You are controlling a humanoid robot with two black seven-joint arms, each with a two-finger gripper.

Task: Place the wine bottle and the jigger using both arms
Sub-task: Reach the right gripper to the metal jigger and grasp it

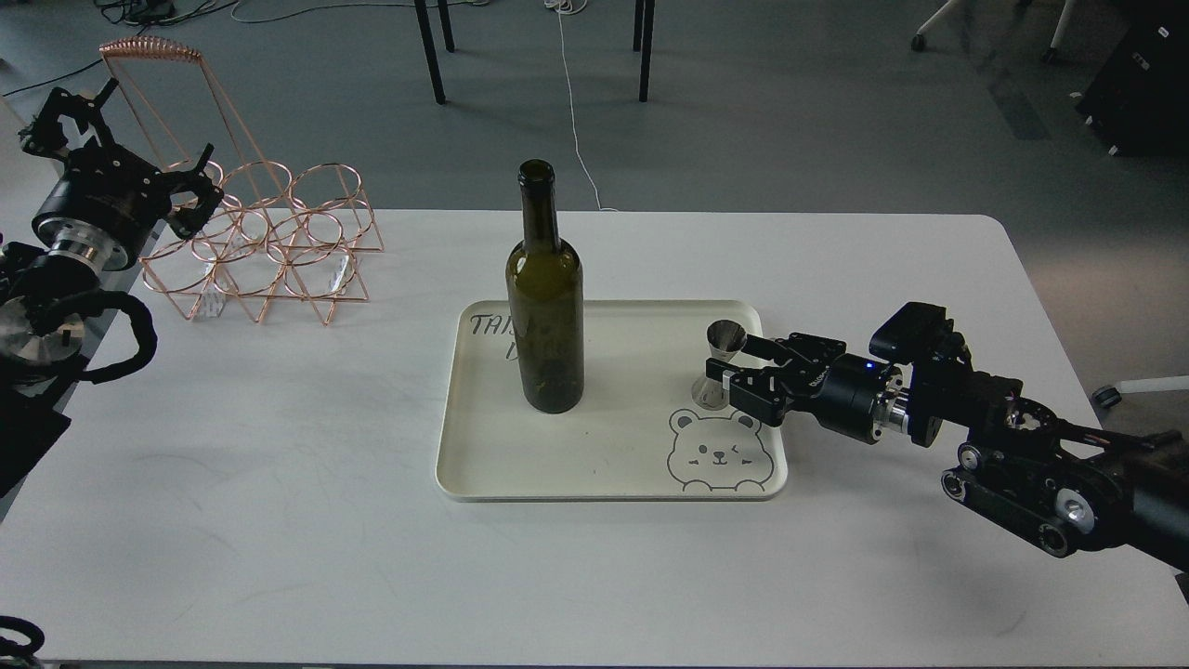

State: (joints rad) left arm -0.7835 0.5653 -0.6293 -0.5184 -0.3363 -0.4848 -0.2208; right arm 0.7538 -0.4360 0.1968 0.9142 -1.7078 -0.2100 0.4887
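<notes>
The wine bottle [544, 297], dark olive-green and upright, stands on the left half of a cream tray [604, 455]. The small silver jigger [719, 364] stands upright on the tray's right side, above a printed bear face. My right gripper [741, 364] has come in low from the right. Its fingers are open and sit right at the jigger's right side, at its waist; I cannot tell whether they touch it. My left gripper [204, 181] is open and empty at the far left, beside the copper wire rack, far from the bottle.
A copper wire bottle rack [269, 242] with round rings stands at the back left of the white table [279, 511]. Table and chair legs [429, 51] stand on the floor behind. The right arm's links [1022, 465] lie low over the table's right side.
</notes>
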